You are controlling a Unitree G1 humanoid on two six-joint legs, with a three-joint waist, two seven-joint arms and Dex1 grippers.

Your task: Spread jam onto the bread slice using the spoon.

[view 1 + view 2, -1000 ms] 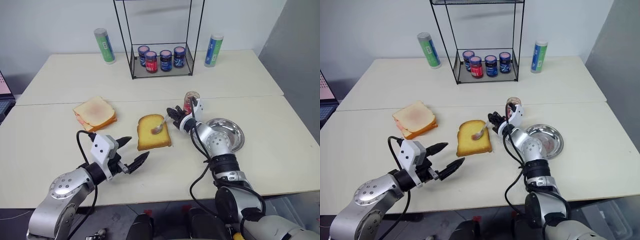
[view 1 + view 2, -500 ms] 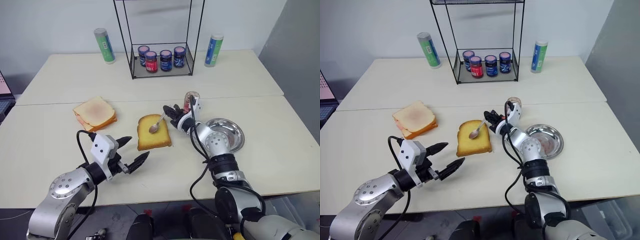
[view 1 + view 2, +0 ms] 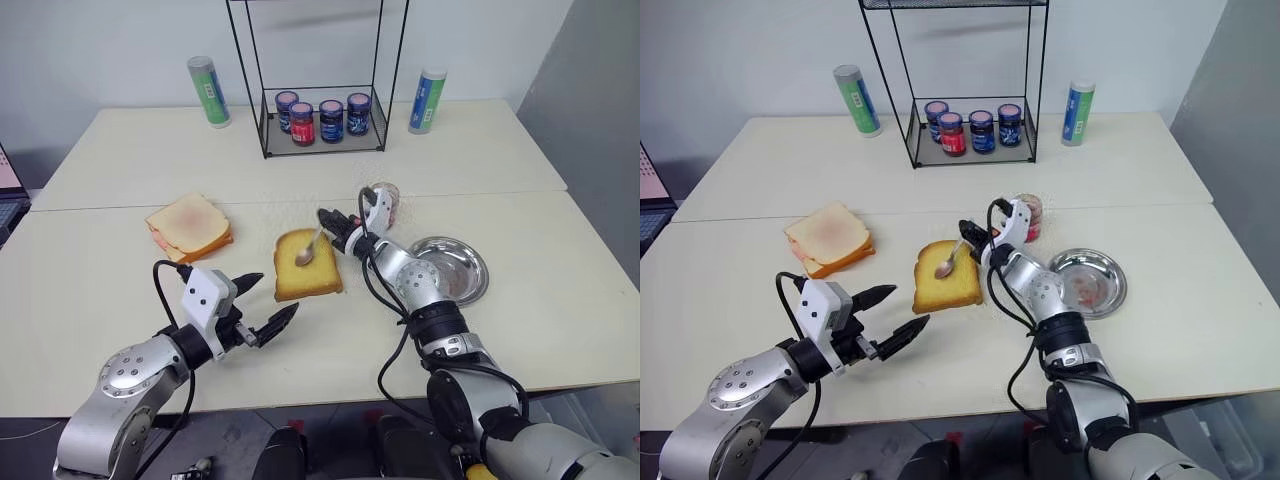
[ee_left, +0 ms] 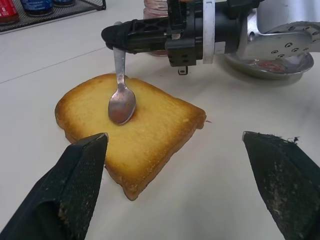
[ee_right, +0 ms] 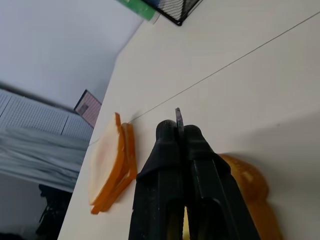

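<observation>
— Glass first: what do we have in containers?

— We see one small clear jar of jam (image 3: 384,201) standing on the table (image 3: 560,300) just behind the right gripper (image 3: 327,219), reddish inside. Four dark-lidded jars (image 3: 322,116) sit in a row on the bottom shelf of the black wire rack (image 3: 318,75) at the far side. We can't tell what is in them beyond their coloured labels.

— And the steel dish?

— One round steel dish (image 3: 455,270) lies to the right of the right arm, with a reddish smear on its floor. Two tall cylindrical tubes (image 3: 209,91) stand on either side of the rack, one left and one right (image 3: 427,100).

— Bread?

— We count two lots: the golden bread slice (image 3: 306,265) lies flat near the table's middle, and a paler slice with a pinkish centre (image 3: 189,227) lies well to its left, on top of what looks like another slice.

— Where is the spoon?

— One spoon (image 4: 120,95). The right gripper's black fingers are clamped together on its handle, and its bowl hangs down onto the top face of the bread slice, near the rounded end. From the left wrist view we see the bowl resting on or just above the crumb; we can't tell which. The bowl looks faintly pink.

— The other hand?

— Our left gripper (image 3: 264,305) hovers over bare table in front of the bread slice, fingers spread wide, holding nothing.
</observation>
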